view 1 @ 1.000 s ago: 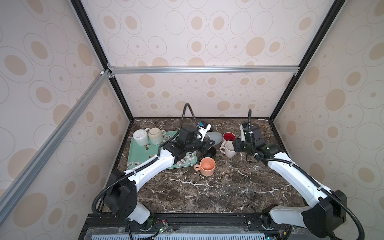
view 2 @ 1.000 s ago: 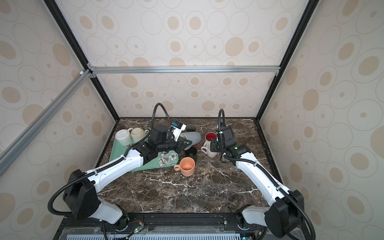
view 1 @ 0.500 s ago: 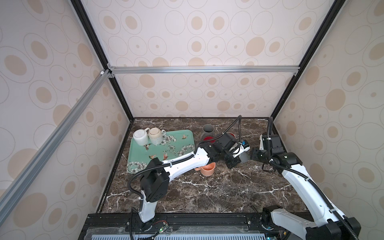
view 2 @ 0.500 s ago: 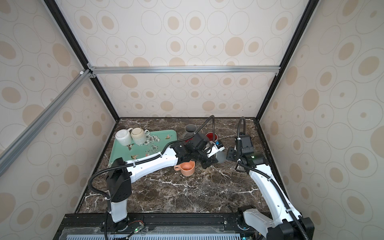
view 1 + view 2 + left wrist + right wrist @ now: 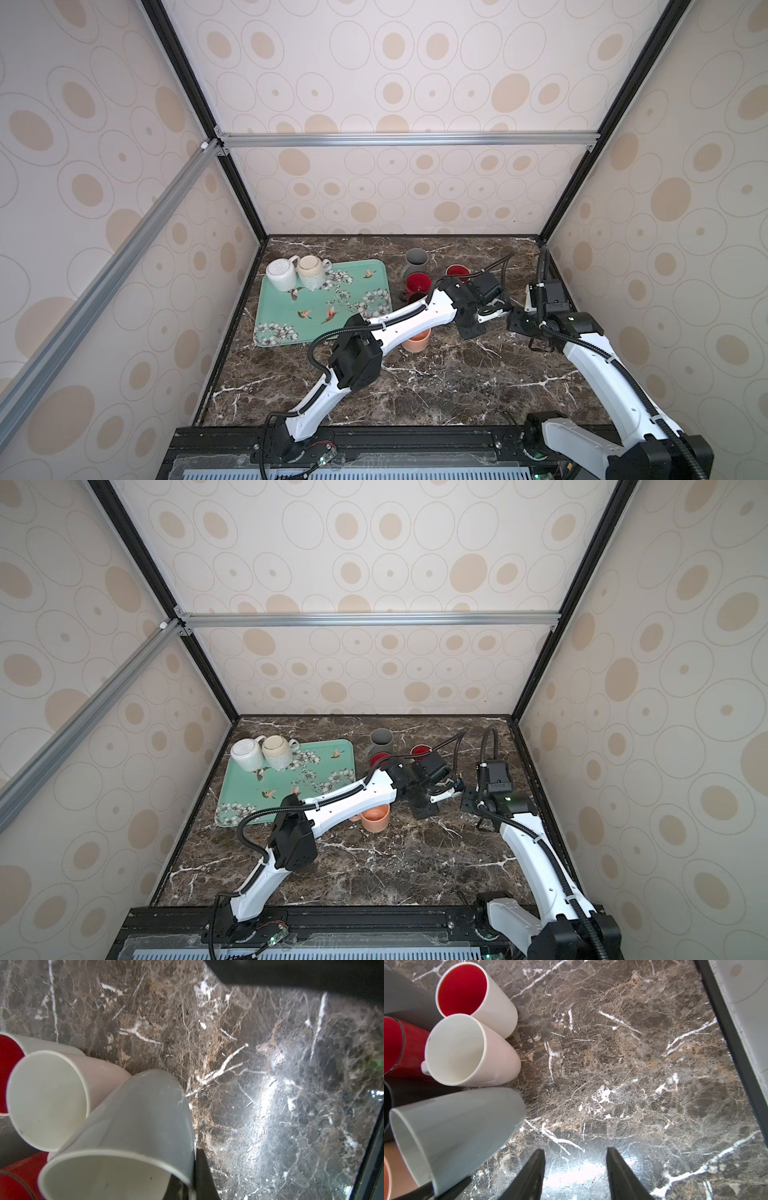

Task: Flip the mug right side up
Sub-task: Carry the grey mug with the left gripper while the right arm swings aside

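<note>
Dark marble tabletop (image 5: 436,386) lies inside a cell of dotted wall panels (image 5: 415,83). In both top views the left arm reaches across the middle. The left gripper (image 5: 478,321) sits low, just beside the right gripper (image 5: 518,324), and its wrist hides what it carries. To their left, a green tray (image 5: 282,309) bears 2 pale mugs (image 5: 280,272) at its far corner. An orange mug (image 5: 415,344) stands under the left forearm. A dark grey mug (image 5: 416,257), a red mug (image 5: 417,282) and a red-lined white mug (image 5: 457,272) cluster behind.

Left wrist view: the grey mug (image 5: 135,1126) is held tipped, just beside a white mug (image 5: 47,1101). The left gripper is pressed together on its wall, pinching the rim; 1 black finger (image 5: 202,1174) shows outside.

Right wrist view: the grey mug (image 5: 463,1126) is tipped in the left gripper, its mouth toward the lower left. The right gripper (image 5: 575,1150) is spread, holding nothing, over bare marble.
</note>
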